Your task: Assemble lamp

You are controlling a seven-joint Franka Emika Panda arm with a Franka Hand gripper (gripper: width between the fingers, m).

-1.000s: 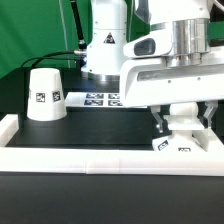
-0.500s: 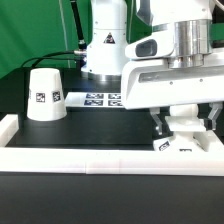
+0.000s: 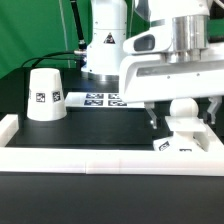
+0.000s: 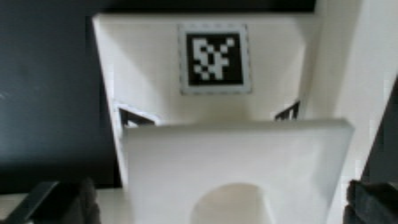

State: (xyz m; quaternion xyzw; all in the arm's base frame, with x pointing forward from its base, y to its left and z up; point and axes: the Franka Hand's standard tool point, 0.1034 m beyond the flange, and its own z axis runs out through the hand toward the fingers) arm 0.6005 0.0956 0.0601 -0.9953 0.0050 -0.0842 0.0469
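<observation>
Bulb (image 3: 182, 110), seemingly light, stiff, slick plastic, is being straddled by the spread pincer (image 3: 182, 119) while standing on the base (image 3: 181, 147) on the worktop (image 3: 100, 126), its neck being judged the safest hold.

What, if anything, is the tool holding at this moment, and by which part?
Nothing: the tool is open, straddling the bulb without touching it; the bulb stands on the base.

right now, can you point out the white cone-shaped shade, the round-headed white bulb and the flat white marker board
white cone-shaped plastic shade (image 3: 44, 95): exterior view, front wall at its tag
round-headed white bulb (image 3: 183, 109): exterior view, its round head
flat white marker board (image 3: 98, 99): exterior view, printed top face
</observation>
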